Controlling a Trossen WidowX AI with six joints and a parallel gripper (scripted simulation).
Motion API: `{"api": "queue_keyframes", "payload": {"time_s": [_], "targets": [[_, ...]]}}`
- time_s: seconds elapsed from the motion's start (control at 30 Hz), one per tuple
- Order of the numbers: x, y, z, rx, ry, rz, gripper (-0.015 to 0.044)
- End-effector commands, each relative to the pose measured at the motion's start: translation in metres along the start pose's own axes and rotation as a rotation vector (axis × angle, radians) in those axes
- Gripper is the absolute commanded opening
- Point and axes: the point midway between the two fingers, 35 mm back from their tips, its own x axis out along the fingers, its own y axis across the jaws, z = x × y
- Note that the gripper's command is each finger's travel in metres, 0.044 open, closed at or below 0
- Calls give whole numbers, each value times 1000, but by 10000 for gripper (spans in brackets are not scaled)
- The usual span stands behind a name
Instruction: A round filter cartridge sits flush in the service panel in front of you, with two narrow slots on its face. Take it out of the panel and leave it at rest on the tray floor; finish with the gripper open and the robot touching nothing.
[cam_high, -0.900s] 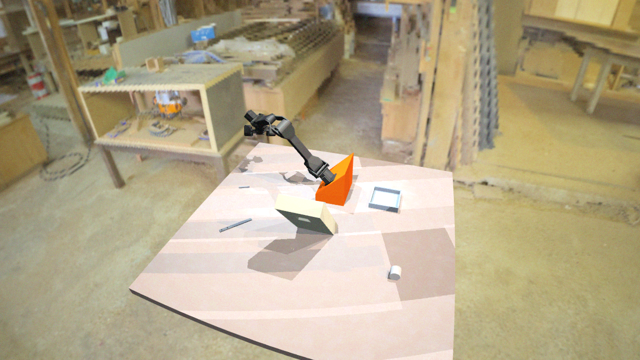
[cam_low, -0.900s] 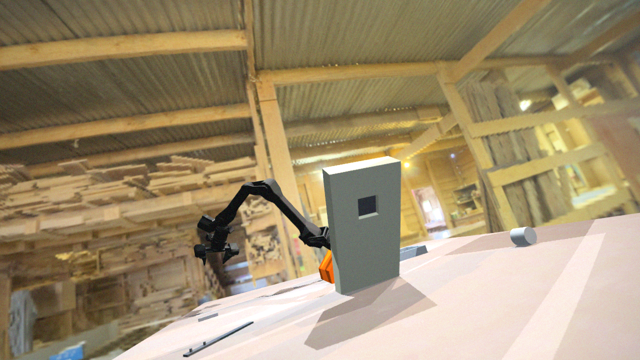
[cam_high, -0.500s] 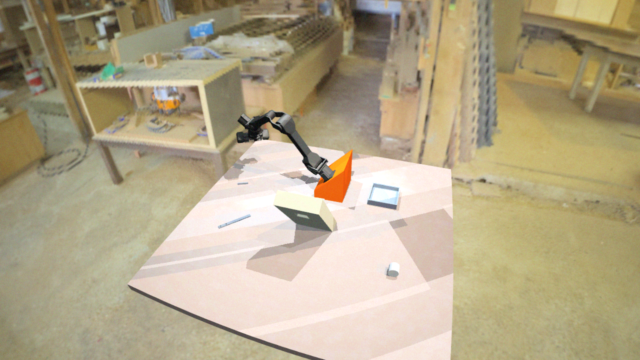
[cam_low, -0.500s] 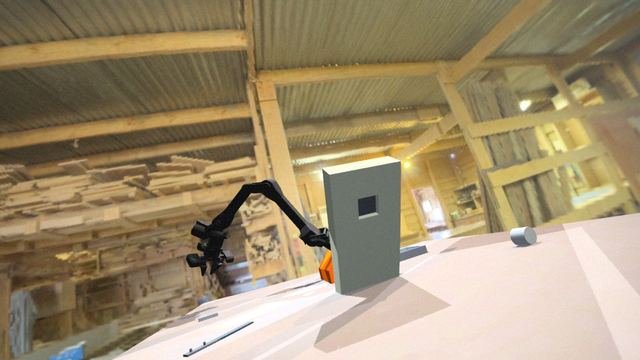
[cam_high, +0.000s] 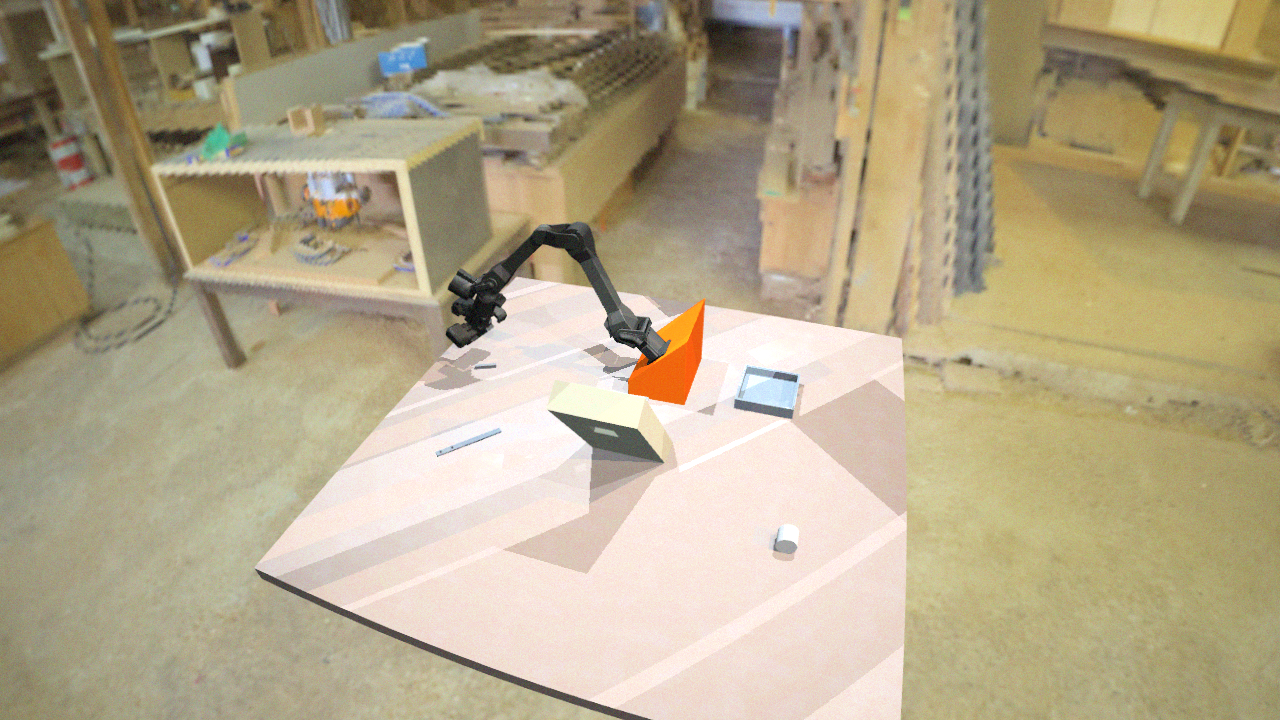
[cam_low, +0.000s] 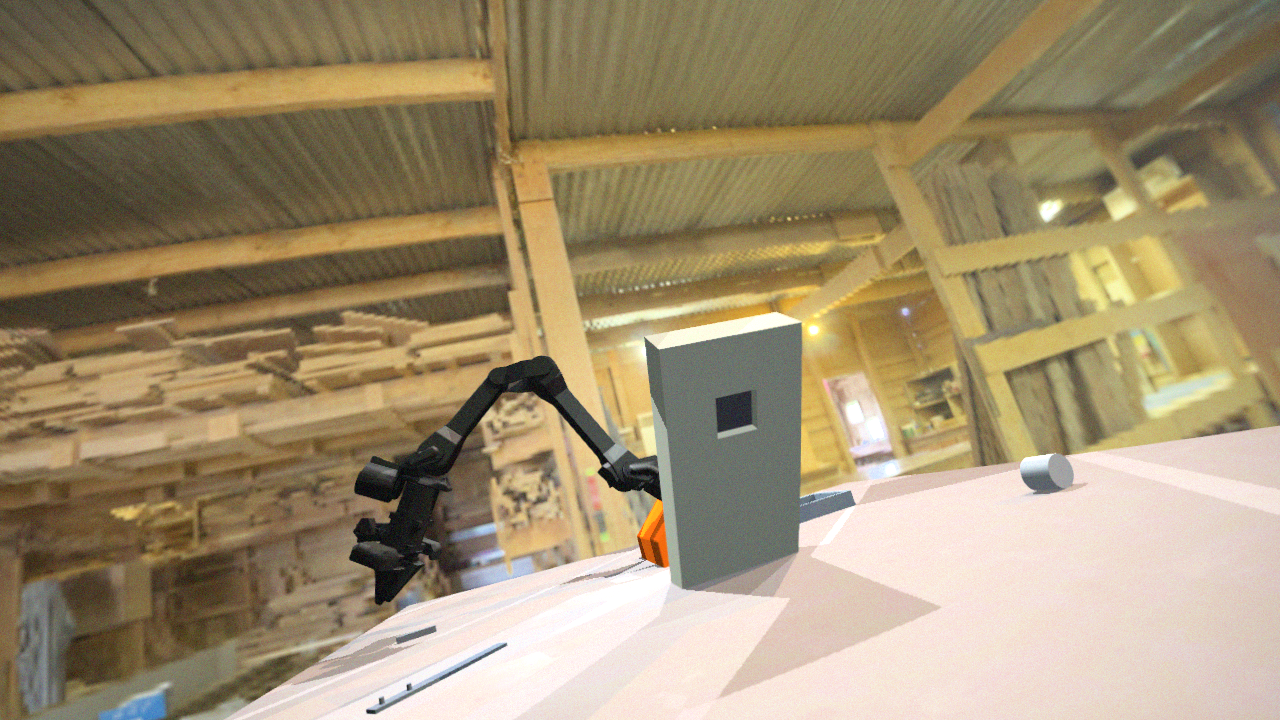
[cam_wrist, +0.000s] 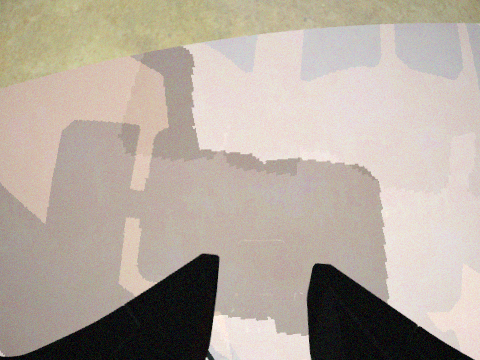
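Observation:
The grey service panel (cam_high: 617, 428) (cam_low: 716, 501) stands upright mid-table, with a small square opening in the face that shows. I see no round cartridge face in it from these views. A small grey cylinder (cam_high: 785, 537) (cam_low: 1045, 471) lies on its side on the table, far from the panel. The shallow grey tray (cam_high: 762, 408) (cam_low: 823, 503) sits behind the panel, to the right. My gripper (cam_high: 460, 338) (cam_low: 389, 586) (cam_wrist: 264, 276) hangs just above the table's far left corner, pointing down. Its fingers are narrowly apart with nothing between them.
An orange wedge (cam_high: 671, 358) (cam_low: 651, 537) stands by the arm's base, behind the panel. A long thin bar (cam_high: 468, 441) (cam_low: 438, 677) and a short flat piece (cam_high: 485, 366) (cam_low: 415, 634) lie on the table's left side, the short one close to my gripper. The table edge is just beyond the fingers.

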Motion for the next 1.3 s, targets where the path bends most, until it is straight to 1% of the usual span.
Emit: {"api": "queue_keyframes", "payload": {"time_s": [0.0,0.13,0.27,0.43,0.63,0.8,0.97,1.13,1.27], "targets": [[-11,50,-30,-160,39,101,109],[-32,101,-62,-335,62,220,109],[-63,147,-96,-514,65,344,109],[-111,193,-138,-741,43,499,109],[-178,228,-185,-1002,-24,677,109],[-239,242,-222,-1223,-124,824,109],[-304,243,-254,-1451,-273,966,109],[-367,229,-284,-1673,-469,1090,109],[-414,207,-307,-1848,-666,1167,109]]}}
